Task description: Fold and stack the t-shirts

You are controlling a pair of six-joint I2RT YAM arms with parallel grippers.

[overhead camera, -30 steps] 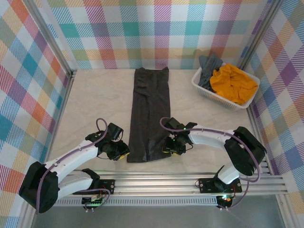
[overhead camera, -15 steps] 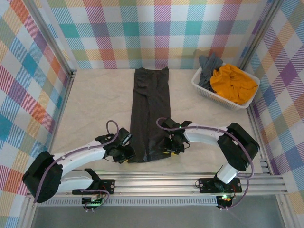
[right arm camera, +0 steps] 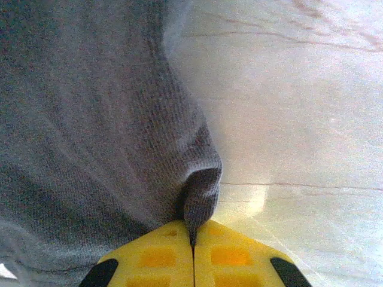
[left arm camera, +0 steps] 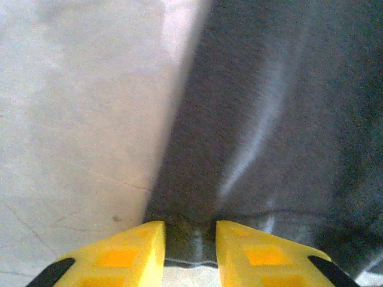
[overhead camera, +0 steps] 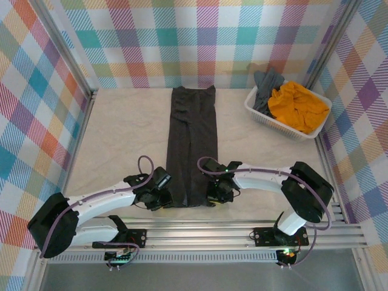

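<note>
The dark charcoal t-shirt (overhead camera: 192, 139) lies as a long narrow strip down the middle of the table. My left gripper (overhead camera: 165, 197) is at the strip's near left corner. In the left wrist view its yellow fingers (left arm camera: 134, 248) stand apart with the hem (left arm camera: 190, 242) lying between them, so the left gripper (left arm camera: 190, 239) is open. My right gripper (overhead camera: 213, 193) is at the near right corner. In the right wrist view the right gripper (right arm camera: 192, 236) is shut on a pinched fold of the grey cloth (right arm camera: 200, 191). A mustard-orange t-shirt (overhead camera: 297, 106) and a slate grey t-shirt (overhead camera: 267, 82) lie crumpled in the basket.
The white slatted basket (overhead camera: 264, 116) sits at the back right corner of the table. Plaid walls close in the left, back and right sides. A metal rail (overhead camera: 200, 233) runs along the near edge behind both arm bases.
Both grippers shifted slightly at the near corners of the charcoal strip. The right gripper closed on the right corner and the cloth there bunched up.
</note>
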